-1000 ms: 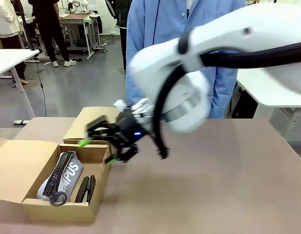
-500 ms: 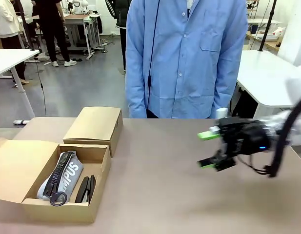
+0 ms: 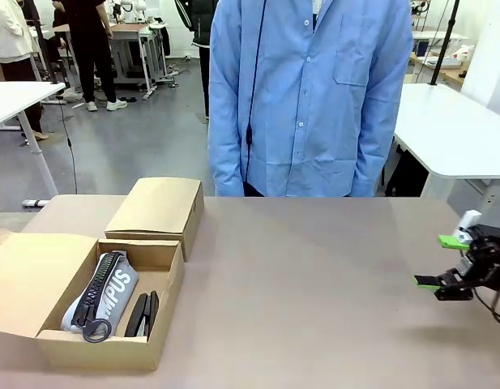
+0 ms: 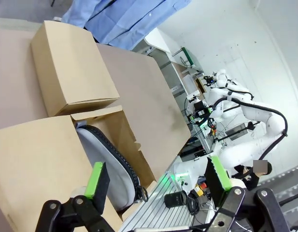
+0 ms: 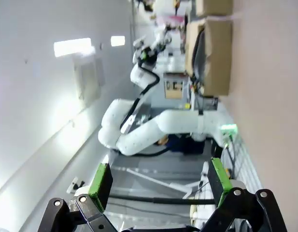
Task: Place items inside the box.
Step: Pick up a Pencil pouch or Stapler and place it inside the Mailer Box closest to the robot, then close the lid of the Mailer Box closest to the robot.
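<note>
Across our brown table (image 3: 314, 275), from the front, the right gripper (image 3: 444, 261) hangs at the right edge, jaws apart and empty; the grey "CAMPUS" pouch (image 3: 104, 293) and a black stapler (image 3: 141, 314) lie in the box (image 3: 164, 304). Our left wrist view shows the left gripper (image 4: 156, 176) spread above that box. Our right wrist view shows green pads (image 5: 100, 180) wide apart. We judge this after the last placement; no item is left to place.

A person in a blue shirt (image 3: 302, 97) stands behind the table (image 3: 314, 284) (brown-topped).
</note>
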`<state>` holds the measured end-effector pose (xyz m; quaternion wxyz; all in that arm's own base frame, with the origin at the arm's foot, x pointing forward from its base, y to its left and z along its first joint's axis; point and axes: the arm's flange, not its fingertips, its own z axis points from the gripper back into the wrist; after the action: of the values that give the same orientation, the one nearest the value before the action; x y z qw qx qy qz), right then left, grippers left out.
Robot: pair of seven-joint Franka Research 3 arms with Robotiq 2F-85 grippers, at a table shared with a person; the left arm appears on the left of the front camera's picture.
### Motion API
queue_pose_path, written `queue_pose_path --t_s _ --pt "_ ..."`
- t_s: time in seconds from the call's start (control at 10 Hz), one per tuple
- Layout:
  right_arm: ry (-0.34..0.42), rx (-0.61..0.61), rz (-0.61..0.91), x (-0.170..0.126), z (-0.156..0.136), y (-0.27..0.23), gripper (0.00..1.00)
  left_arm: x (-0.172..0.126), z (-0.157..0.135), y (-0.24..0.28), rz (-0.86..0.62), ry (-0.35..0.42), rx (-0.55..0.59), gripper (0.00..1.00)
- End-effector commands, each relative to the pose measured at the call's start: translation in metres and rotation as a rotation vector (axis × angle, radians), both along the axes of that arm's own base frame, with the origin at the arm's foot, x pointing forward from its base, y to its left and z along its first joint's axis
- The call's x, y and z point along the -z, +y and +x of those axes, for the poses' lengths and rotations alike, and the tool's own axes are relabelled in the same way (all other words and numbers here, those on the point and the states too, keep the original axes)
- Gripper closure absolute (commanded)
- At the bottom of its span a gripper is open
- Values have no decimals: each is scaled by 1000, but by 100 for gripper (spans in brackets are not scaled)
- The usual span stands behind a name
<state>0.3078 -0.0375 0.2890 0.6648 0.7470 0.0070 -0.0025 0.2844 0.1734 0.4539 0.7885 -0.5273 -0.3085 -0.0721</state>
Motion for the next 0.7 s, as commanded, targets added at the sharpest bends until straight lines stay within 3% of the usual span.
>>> queue_pose_path --t_s 0.0,0.6 --pt "1 -62 8 -12 3 20 0 0 0 -1 -15 -29 0 0" --pt "1 -62 8 -12 3 20 0 0 0 -1 -15 -29 0 0"
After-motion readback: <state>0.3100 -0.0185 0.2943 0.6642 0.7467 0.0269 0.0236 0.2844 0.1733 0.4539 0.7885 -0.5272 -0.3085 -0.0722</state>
